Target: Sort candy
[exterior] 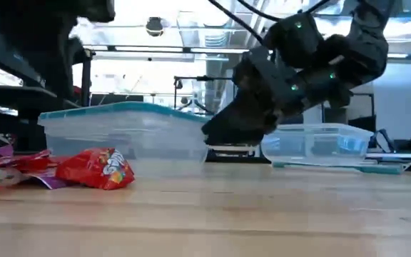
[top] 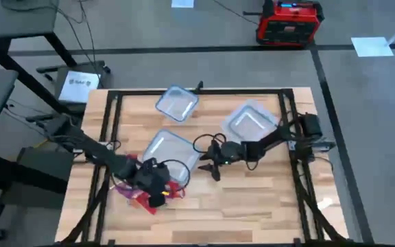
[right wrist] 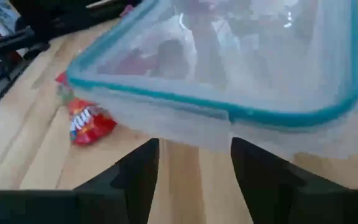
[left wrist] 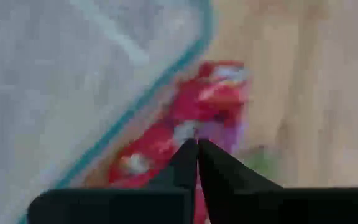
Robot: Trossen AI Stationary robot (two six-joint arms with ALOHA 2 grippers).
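Left claw [left wrist: 197, 144] closed over candy [left wrist: 210, 99] beside tub [left wrist: 73, 74]

Glossy foil candy [exterior: 95, 168], clear plastic tubs [exterior: 130, 132], matt wooden table [exterior: 262, 214]

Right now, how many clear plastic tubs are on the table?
3: one at the far edge, one beside the right arm, and one near the middle, next to the candy. None looks hidden.

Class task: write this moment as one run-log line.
left gripper: shut, over candy | right gripper: open, empty, facing tub | sorting: unfinished
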